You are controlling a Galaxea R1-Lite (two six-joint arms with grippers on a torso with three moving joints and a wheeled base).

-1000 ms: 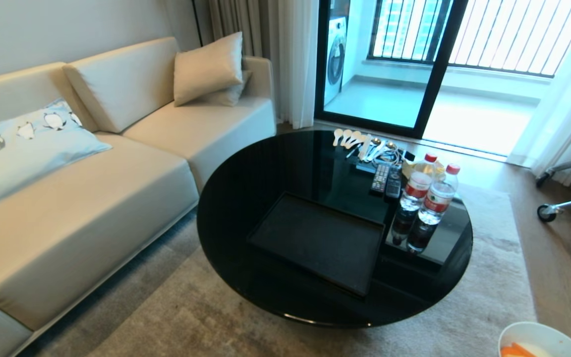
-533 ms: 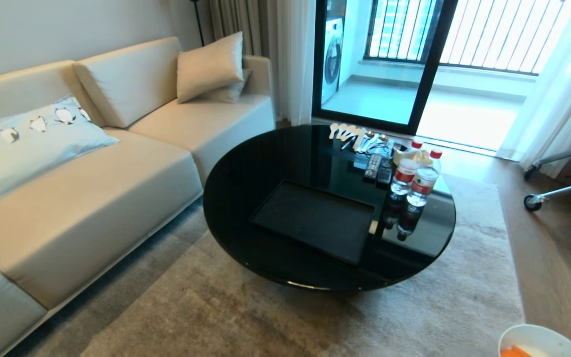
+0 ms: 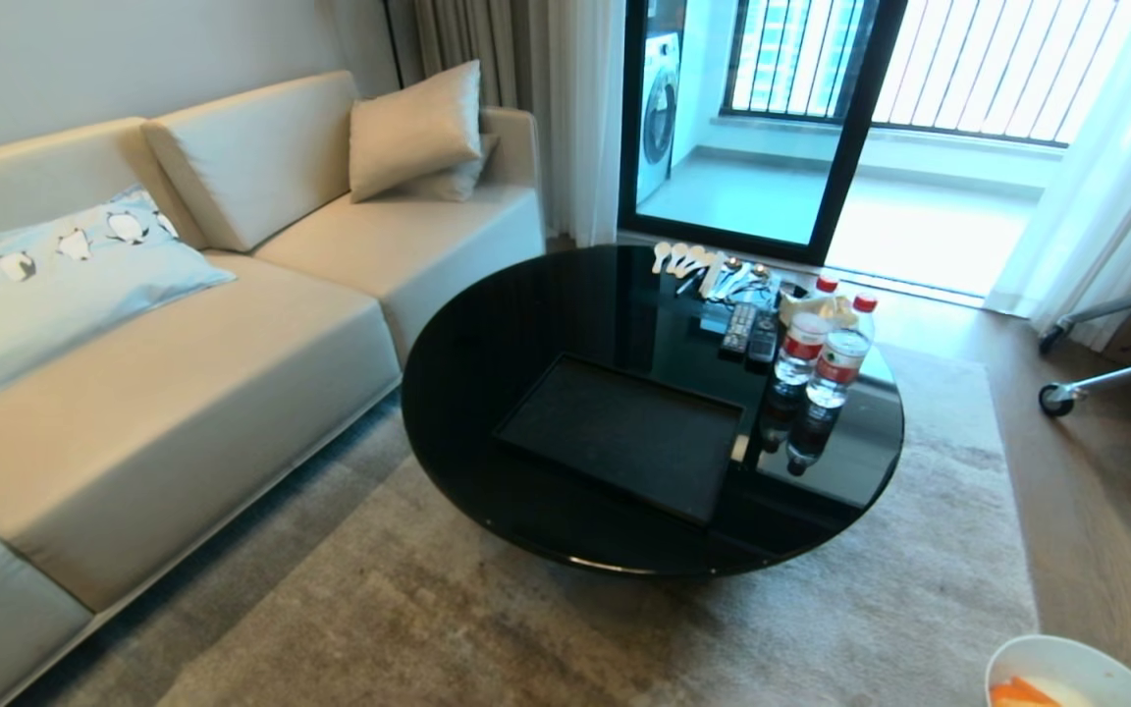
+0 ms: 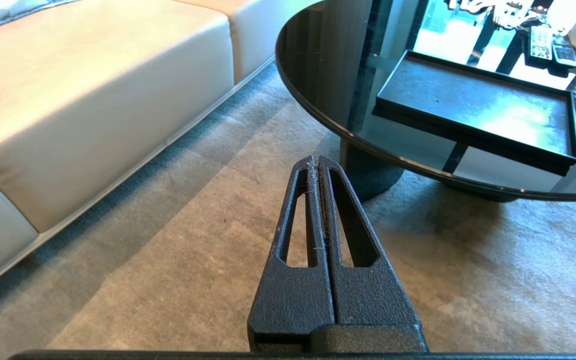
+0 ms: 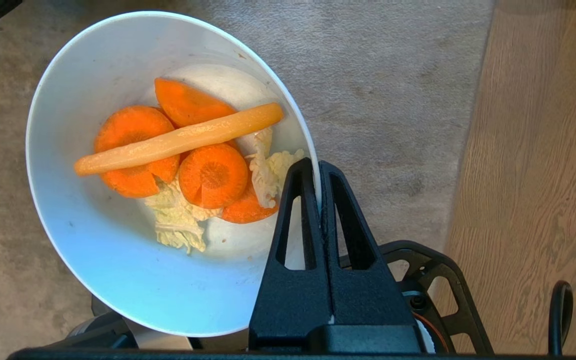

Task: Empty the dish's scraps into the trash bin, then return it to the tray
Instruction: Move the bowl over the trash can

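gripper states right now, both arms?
Left gripper: closed, empty, over the carpet near the sofa.
Right gripper: closed on the rim of the dish, scraps inside it.

Head and left wrist (both overlooking tray (image 3: 624, 432))

The left gripper (image 4: 317, 162) is showing two matte black, rough-textured plastic fingers (image 4: 295, 240), each a tapering triangle with a long cut-out slot. The right gripper (image 5: 316, 167) is showing the same black slotted fingers (image 5: 353, 235), with curved black frame parts and a small screw behind.
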